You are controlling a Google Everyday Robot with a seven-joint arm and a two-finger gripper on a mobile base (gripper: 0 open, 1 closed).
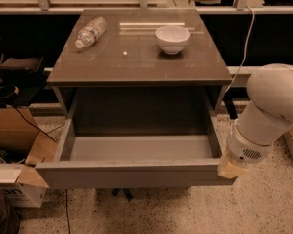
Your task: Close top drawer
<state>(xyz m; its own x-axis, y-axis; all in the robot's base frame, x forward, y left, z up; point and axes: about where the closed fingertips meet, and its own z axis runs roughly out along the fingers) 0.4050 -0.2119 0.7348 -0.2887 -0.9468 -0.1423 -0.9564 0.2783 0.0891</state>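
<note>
Standing pulled well out from under the brown cabinet top (136,65), the top drawer (136,175) presented its front panel toward the camera, and closing it looked not yet begun. The gripper (232,168) sat low at the end of the white arm (271,111), right at the drawer's right front corner and seemingly touching or just beside the panel's end. That placement read as a setup for pushing the front inward, since the panel offered no handle to grasp. Whether the claw was wide or narrow could not be told, as only a pale tan tip showed below the arm's rounded joint. The drawer itself was grey, with a plain flat front, straight side walls and a deep box whose pale grey floor held nothing visible. On the top above, a white bowl (173,38) and a plastic bottle (91,31) lying on its side sat well back from the edge, so a push on the drawer seemed unlikely to disturb them. A cardboard box (14,135) stood on the floor near the drawer's left side.
</note>
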